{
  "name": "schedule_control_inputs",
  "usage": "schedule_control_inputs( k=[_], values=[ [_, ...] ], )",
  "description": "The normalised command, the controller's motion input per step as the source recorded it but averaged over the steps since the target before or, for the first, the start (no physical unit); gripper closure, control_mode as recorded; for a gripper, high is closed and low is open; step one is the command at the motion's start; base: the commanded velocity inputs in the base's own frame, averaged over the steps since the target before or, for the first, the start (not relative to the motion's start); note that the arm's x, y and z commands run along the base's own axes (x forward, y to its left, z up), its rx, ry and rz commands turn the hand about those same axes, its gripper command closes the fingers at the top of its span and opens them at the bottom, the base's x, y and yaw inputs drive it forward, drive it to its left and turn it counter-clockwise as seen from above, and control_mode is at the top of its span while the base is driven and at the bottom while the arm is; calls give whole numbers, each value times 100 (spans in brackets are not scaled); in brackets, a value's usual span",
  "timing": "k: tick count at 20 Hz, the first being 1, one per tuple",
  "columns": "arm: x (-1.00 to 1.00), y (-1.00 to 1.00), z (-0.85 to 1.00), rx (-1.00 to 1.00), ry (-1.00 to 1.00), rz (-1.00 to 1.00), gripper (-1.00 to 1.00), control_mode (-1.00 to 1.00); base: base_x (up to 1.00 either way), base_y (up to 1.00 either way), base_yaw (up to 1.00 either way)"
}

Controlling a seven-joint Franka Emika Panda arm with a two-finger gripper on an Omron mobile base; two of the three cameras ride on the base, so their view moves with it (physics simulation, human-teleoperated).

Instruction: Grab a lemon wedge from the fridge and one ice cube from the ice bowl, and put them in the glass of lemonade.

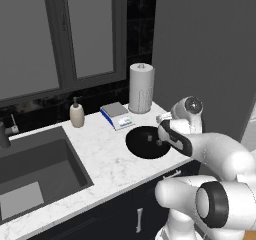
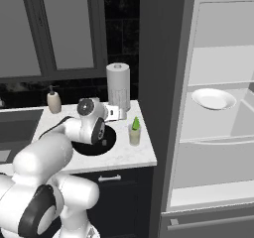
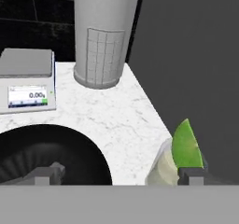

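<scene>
The kitchen scale (image 3: 27, 80) on the worktop (image 3: 121, 120) reads 0.00, beside the paper-towel roll (image 3: 103, 36), while the end effector (image 3: 120, 172) hangs wide open and empty between the ice bowl (image 3: 56, 150) and the glass of lemonade (image 3: 164, 169), where the lemon wedge (image 3: 186, 146) sits.

White marble counter (image 1: 107, 166) with grey veins; round black ice bowl (image 1: 142, 144); yellow-green lemon wedge (image 3: 186, 146) in a pale yellow glass of lemonade (image 2: 134, 135); white paper-towel roll (image 2: 118, 86); beige soap bottle (image 1: 76, 114); matte grey fridge (image 2: 161, 83).
</scene>
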Motion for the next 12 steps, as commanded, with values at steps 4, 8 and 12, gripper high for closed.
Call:
schedule_control_inputs(
  k=[4, 8, 12],
  values=[
    [0, 45, 22, 0, 5, 3, -100, -100, 0, 0, 0],
    [0, 21, 49, 0, 19, 16, -100, -100, 0, 0, 0],
    [17, 6, -3, 0, 19, 23, -100, -100, 0, 0, 0]
  ],
)
